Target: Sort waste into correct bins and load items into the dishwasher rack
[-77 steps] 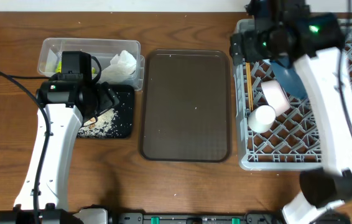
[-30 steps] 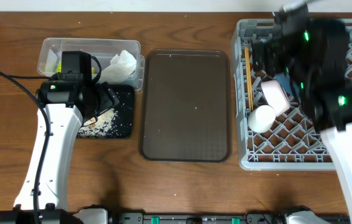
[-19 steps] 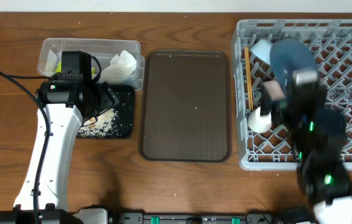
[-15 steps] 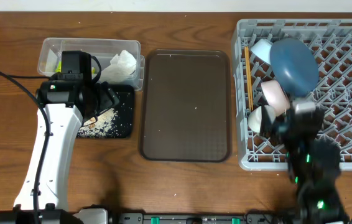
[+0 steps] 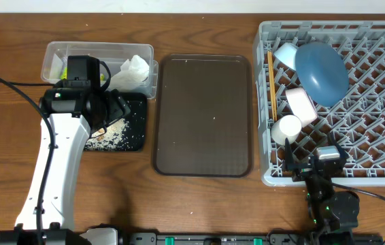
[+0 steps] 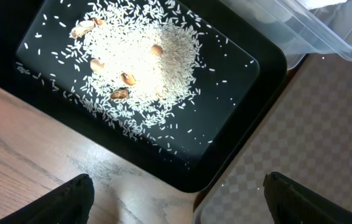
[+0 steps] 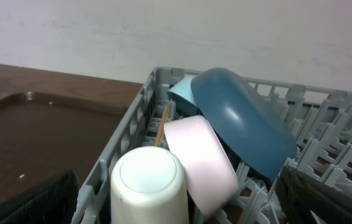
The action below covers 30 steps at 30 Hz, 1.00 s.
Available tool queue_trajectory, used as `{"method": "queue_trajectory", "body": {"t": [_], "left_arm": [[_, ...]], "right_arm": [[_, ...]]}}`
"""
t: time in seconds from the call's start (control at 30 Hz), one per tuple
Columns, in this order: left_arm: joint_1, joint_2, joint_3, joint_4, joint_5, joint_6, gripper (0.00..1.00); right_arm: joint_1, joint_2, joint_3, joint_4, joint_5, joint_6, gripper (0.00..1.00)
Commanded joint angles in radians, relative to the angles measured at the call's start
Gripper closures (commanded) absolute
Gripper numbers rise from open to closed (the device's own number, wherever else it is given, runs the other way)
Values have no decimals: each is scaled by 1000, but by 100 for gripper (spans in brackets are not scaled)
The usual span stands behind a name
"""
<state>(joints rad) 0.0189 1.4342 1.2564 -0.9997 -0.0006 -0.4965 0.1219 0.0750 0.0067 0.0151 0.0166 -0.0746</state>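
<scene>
We show the grey dishwasher rack (image 5: 383, 129) at the right of the worktop (image 5: 199, 204) and the brown serving tray (image 5: 203, 116) at its centre. At left, the clear tub (image 5: 97, 49) holds the napkin (image 5: 135, 71) and the wrapper (image 5: 58, 68). The black tray (image 5: 137, 126) beside it holds the rice crumbs (image 6: 138, 68). In the rack lie the dark blue plate-bowl (image 5: 322, 68), white bowl (image 5: 301, 105), light blue bowl (image 5: 286, 54), white cup (image 5: 286, 128) and chopsticks (image 5: 272, 85). The left tool (image 6: 176, 202) hangs spread above the black tray. The right tool (image 5: 315, 162), also spread, sits at the rack's near edge.

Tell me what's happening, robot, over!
Left gripper open above rice in black tray. Right gripper open, empty, near rack. Bowls, cup, chopsticks loaded. Nothing in the way.
</scene>
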Motion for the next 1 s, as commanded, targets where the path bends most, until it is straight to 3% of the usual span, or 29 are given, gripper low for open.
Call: {"method": "queue_trajectory", "body": {"t": [0.0,0.97], "left_arm": [[4,-10,18,-6,-11,6,10],[4,-10,18,-6,-11,6,10]], "right_arm": [[-3,-27,-1,-24,-6,-13,1],[-1,-70,-1,-87,-29,-9,1]]}}
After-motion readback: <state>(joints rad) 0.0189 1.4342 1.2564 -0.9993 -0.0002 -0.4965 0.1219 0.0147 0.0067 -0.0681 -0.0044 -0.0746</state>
